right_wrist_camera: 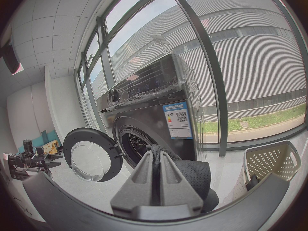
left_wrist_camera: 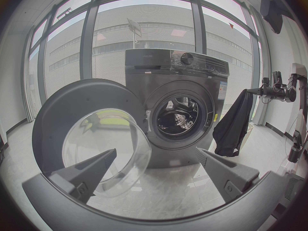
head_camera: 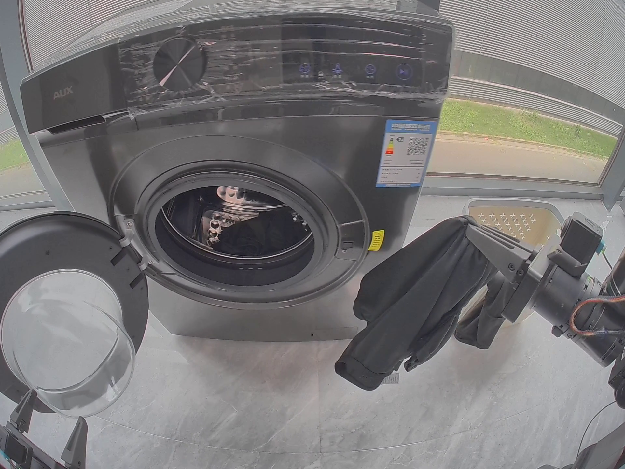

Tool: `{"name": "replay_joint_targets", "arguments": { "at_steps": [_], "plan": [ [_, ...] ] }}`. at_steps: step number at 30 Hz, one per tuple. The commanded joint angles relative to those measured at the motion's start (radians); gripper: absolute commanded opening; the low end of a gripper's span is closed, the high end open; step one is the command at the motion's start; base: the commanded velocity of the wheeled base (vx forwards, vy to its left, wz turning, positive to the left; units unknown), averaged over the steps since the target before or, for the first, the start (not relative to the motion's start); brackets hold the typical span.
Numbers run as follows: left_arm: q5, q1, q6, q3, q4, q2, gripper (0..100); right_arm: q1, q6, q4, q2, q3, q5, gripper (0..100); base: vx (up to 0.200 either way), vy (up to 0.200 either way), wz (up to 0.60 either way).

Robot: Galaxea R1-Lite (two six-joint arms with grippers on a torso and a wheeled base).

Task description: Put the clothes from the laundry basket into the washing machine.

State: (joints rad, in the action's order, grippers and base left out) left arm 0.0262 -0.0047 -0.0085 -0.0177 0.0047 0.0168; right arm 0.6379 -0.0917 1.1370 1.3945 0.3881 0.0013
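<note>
Right gripper [head_camera: 470,229] clamps a dark garment [head_camera: 410,301] between laundry basket [head_camera: 517,219] and open washing machine [head_camera: 260,138], not yet loaded; left gripper [head_camera: 52,412] gapes empty.

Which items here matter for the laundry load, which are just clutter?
Job: dark grey garment shut in right hand; cream perforated plastic laundry basket; grey front-loading washing machine, its round glass door open; open left hand.
Incidental: blue-and-white energy label; small yellow sticker; clear plastic film.
</note>
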Motion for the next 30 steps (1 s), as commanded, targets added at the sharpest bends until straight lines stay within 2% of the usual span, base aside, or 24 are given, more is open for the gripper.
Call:
{"name": "replay_joint_targets", "arguments": {
  "at_steps": [1,8,14,23,30],
  "plan": [
    [0.000,0.000,0.001,0.016,0.000,-0.015,100,0.000,0.000,0.003,0.005,0.000,0.000,0,0.000,0.200,0.00],
    [0.000,0.000,0.001,0.016,0.000,-0.015,100,0.000,0.000,0.003,0.005,-0.002,0.000,0,0.000,0.029,0.00],
    [0.000,0.000,0.001,0.016,0.000,-0.015,100,-0.001,0.000,0.004,0.006,-0.002,0.000,0,-0.200,0.000,0.00],
    [0.000,0.000,0.001,0.016,0.000,-0.015,100,0.000,-0.002,0.001,0.008,-0.002,0.000,0,0.000,0.000,0.00],
    [0.000,0.000,0.001,0.016,0.000,-0.015,100,0.000,-0.003,0.004,0.015,-0.003,0.000,0,0.000,0.200,0.00]
  ]
}}
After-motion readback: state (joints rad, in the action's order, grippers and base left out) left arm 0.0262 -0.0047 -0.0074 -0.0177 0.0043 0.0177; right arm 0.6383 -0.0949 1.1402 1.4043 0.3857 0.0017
